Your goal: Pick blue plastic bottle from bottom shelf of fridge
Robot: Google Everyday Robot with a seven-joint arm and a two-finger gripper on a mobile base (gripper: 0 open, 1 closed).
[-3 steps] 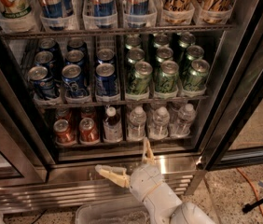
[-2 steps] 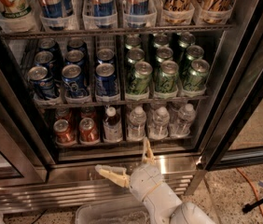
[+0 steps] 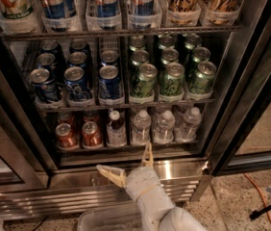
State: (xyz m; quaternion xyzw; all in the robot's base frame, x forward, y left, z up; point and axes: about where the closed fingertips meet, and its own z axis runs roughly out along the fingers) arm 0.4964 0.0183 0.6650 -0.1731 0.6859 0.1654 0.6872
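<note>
Blue plastic bottle (image 3: 116,128) untouched, end effector (image 3: 123,156) below it.

You have seen a small change over the last second: the end effector has shifted slightly left and turned a little, low in front of the fridge's (image 3: 183,170) steel sill, fingers spread wide (one pointing left, one pointing up) and holding nothing. The bottle stands upright on the bottom shelf (image 3: 78,150), just right of the red cans (image 3: 80,134) and just left of the water bottles (image 3: 164,126). To my eye the reach has not started. You would likely need to lift, turn the fingers to straddle the bottle, and enter straight, since its neighbours crowd it on both sides.
</note>
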